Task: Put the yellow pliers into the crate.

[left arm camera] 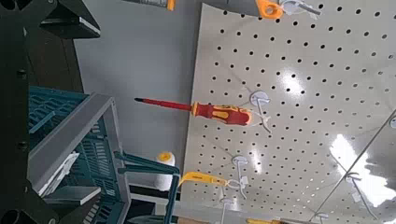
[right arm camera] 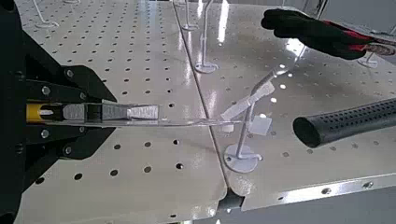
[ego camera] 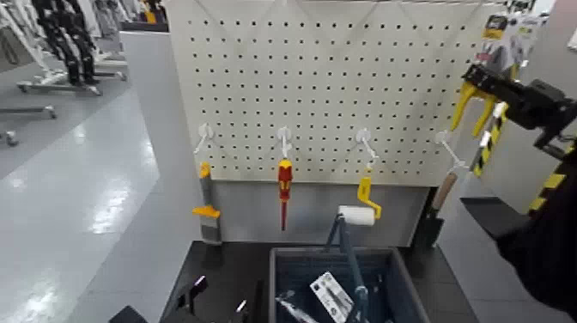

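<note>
Right gripper (ego camera: 475, 79) is raised at the pegboard's (ego camera: 343, 77) upper right edge, fingers clamped on the yellow pliers (ego camera: 471, 105) (handles hanging below the jaws, card edge-on in the right wrist view). The crate (ego camera: 283, 275) stands below the board's bottom edge. Left gripper (ego camera: 215, 302) is low beside the crate; its fingers are spread open.

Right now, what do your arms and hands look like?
My right end effector is black and boxy, built from blocky angular plates. Up close, its fingers are flat black panels dotted with small round screws. The arm behind it shows as a dark black shape at the edge of the head view. My left end effector is black too, low down, and little of it shows.
</note>
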Controlling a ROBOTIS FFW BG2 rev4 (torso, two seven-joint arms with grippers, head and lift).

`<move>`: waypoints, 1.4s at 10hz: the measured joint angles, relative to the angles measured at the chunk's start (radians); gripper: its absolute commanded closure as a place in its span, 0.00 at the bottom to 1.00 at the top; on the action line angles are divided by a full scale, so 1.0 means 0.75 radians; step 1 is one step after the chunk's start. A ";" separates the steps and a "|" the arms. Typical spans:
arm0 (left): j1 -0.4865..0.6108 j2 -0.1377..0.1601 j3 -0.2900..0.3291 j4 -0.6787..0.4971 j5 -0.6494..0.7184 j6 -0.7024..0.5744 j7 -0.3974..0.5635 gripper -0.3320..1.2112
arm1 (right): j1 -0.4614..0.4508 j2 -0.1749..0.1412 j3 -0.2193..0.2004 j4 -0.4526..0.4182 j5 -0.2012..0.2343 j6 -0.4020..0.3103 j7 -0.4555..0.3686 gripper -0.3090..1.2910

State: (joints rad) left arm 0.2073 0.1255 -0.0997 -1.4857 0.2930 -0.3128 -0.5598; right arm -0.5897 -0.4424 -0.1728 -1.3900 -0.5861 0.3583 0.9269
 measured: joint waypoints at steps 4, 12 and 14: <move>0.002 -0.001 0.001 -0.001 0.000 0.002 0.000 0.29 | 0.115 0.051 -0.061 -0.230 -0.021 0.026 -0.020 0.92; 0.001 0.011 -0.013 0.001 0.004 0.008 0.017 0.29 | 0.442 0.270 -0.047 -0.472 0.000 0.088 -0.091 0.92; 0.002 0.011 -0.022 0.007 0.005 0.000 0.035 0.29 | 0.506 0.324 -0.026 -0.432 0.012 0.084 -0.084 0.92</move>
State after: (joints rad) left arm 0.2088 0.1335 -0.1159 -1.4803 0.2965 -0.3129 -0.5337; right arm -0.2099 -0.1995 -0.1922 -1.7139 -0.5772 0.4212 0.8640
